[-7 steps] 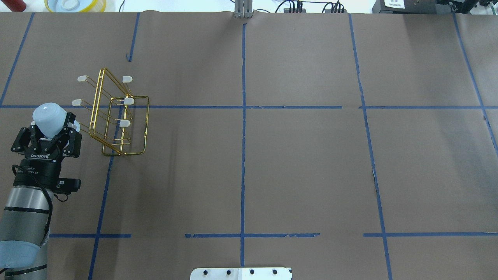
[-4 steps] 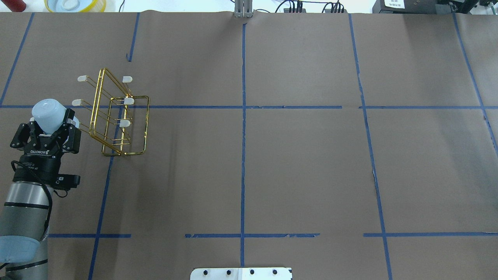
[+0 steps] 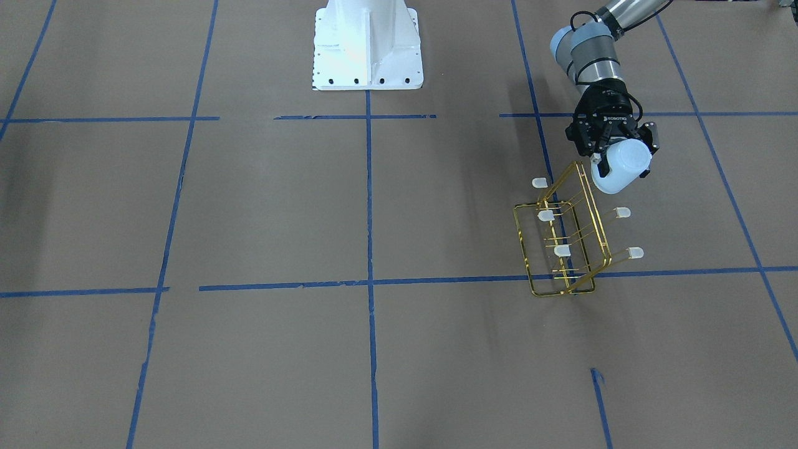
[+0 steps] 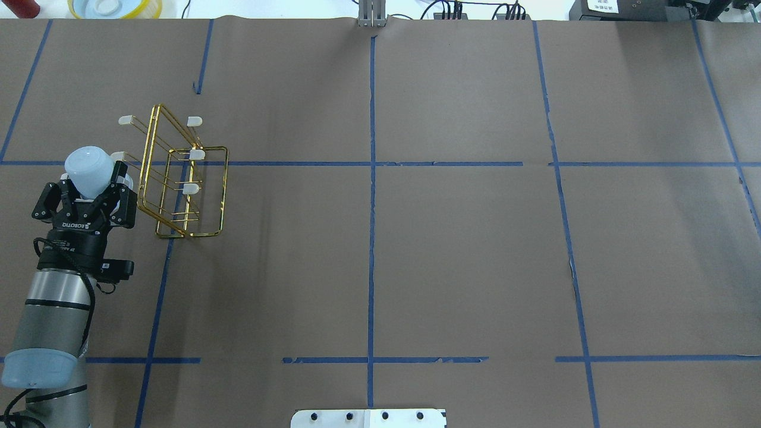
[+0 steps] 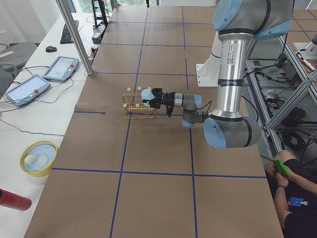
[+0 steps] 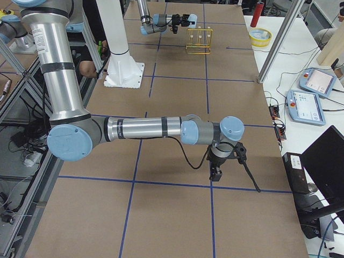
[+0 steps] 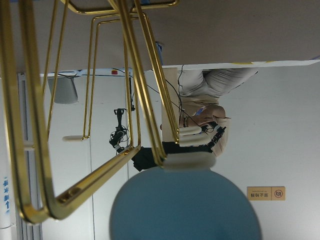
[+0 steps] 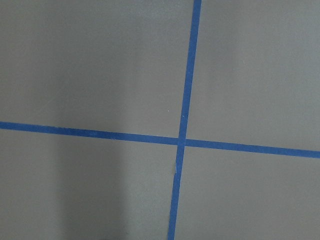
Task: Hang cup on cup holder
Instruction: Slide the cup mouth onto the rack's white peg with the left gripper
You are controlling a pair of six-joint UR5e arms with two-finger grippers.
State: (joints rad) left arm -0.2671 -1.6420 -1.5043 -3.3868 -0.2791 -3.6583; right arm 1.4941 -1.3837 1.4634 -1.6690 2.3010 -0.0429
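Note:
The pale-blue cup (image 4: 89,164) is held in my left gripper (image 4: 93,185), which is shut on it just left of the gold wire cup holder (image 4: 181,184). In the front-facing view the cup (image 3: 621,166) sits beside the cup holder's (image 3: 561,246) upper frame, above the table. In the left wrist view the cup (image 7: 185,207) fills the bottom and a white-capped prong (image 7: 190,161) lies right at its edge. Whether the prong is inside the cup is unclear. My right gripper (image 6: 217,173) shows in the exterior right view, low over the table far from the cup holder. It is open.
A yellow-rimmed bowl (image 4: 116,7) and a red object (image 4: 24,7) sit beyond the table's far left edge. The robot's white base plate (image 4: 368,418) is at the near edge. Blue tape lines (image 4: 371,178) cross the brown paper.
My left gripper, still shut on the cup, has moved slightly right toward the cup holder; the cup still overlaps the lower left prong tip.

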